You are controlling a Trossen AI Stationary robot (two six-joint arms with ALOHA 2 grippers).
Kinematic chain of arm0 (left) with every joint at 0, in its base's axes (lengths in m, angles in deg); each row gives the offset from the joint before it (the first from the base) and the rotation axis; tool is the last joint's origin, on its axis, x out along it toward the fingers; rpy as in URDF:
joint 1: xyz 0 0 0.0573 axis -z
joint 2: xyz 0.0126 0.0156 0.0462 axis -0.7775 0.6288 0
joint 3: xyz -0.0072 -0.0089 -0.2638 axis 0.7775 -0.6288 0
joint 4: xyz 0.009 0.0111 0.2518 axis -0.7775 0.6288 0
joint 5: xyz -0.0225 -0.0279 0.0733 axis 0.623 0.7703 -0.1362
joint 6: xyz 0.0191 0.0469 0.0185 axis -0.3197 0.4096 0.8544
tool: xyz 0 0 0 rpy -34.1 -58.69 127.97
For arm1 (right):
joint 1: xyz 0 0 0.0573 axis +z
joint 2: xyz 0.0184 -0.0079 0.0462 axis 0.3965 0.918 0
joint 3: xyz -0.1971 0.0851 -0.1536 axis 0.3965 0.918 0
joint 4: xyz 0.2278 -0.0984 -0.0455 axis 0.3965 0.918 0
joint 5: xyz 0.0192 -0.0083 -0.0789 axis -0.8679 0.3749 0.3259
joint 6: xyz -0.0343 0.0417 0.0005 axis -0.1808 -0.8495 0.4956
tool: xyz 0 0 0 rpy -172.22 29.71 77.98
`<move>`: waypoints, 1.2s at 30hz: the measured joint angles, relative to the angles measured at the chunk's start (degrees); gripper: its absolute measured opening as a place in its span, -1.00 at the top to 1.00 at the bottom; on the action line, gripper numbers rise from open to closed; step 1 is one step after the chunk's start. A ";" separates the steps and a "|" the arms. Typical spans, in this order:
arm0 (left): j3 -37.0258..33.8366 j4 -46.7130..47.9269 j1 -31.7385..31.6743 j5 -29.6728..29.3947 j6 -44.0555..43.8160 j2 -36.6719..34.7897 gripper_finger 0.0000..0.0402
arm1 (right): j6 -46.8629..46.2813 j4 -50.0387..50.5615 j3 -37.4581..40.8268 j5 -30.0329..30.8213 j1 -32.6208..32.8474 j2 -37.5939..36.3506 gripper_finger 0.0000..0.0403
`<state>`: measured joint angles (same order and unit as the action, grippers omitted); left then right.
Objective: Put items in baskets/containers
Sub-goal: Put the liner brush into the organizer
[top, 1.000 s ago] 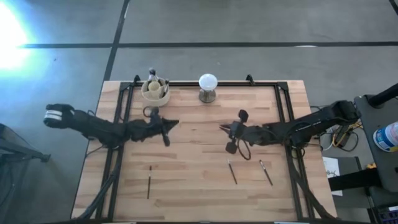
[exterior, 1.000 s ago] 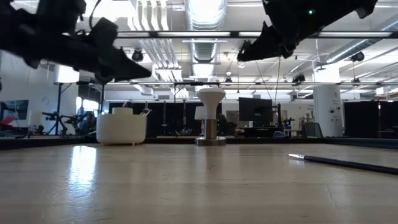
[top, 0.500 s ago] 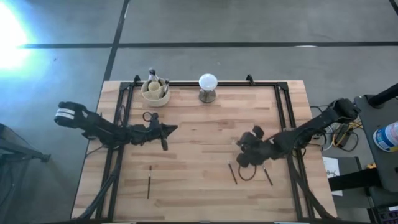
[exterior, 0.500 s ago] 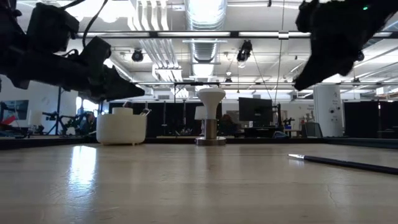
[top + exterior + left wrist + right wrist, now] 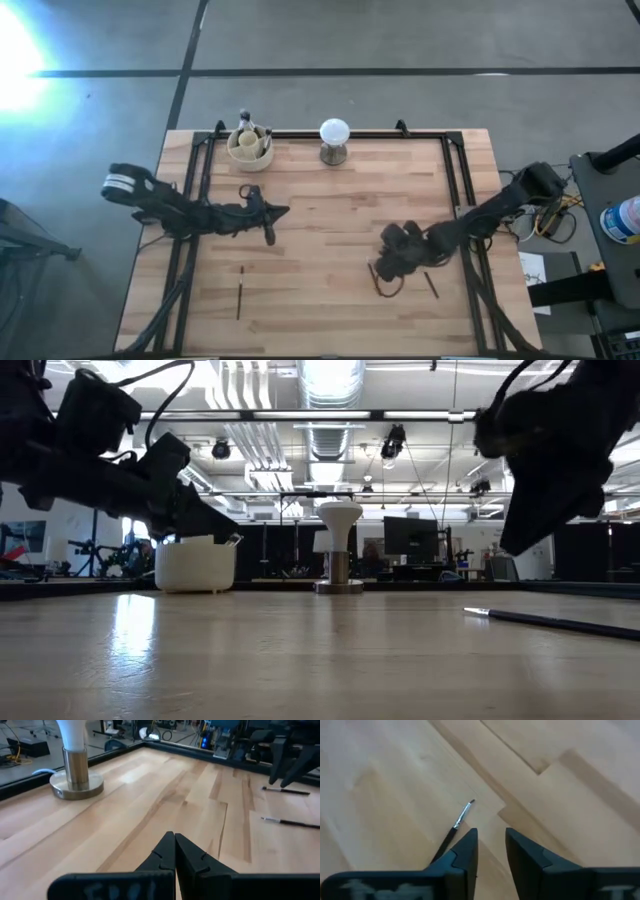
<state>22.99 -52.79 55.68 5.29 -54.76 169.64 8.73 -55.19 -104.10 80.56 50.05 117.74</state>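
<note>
Right gripper [image 5: 490, 842] lower now over wooden table [image 5: 320, 200] (brush [image 5: 455, 827] beside)

A wooden table [image 5: 320, 200] with a black frame is seen. At its far edge stand a cup [image 5: 249, 147] and a white ball on a stand [image 5: 334, 140]. Brushes lie nearer: one left [image 5: 240, 291], two right [image 5: 432, 285].

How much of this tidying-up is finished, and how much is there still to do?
Several brushes already stand in the cream cup at the table's far edge. Three brushes still lie on the wood: one on the left and two on the right. The right gripper, fingers apart, is just above the brush that lies nearer the middle of the table, holding nothing. The left gripper is shut and empty, over the table's left half.
</note>
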 joint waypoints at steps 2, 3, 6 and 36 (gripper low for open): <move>0.16 -0.03 0.00 0.00 -0.08 0.75 1.00 | -0.14 -0.25 -0.55 -1.97 -1.40 2.02 0.49; 0.19 0.02 0.02 0.00 -0.06 1.00 1.00 | -0.12 -0.24 -1.01 -2.88 -2.13 2.98 0.48; 0.50 -0.09 0.02 0.01 0.20 1.77 1.00 | 0.62 -0.41 -2.72 -5.26 -4.09 5.61 0.44; 0.90 0.20 0.02 -0.01 -0.65 2.86 1.00 | 11.07 13.65 -23.08 -11.78 -7.55 25.52 0.60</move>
<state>23.90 -52.59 55.70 5.28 -55.41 172.50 19.80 -41.54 -127.18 68.78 42.50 143.26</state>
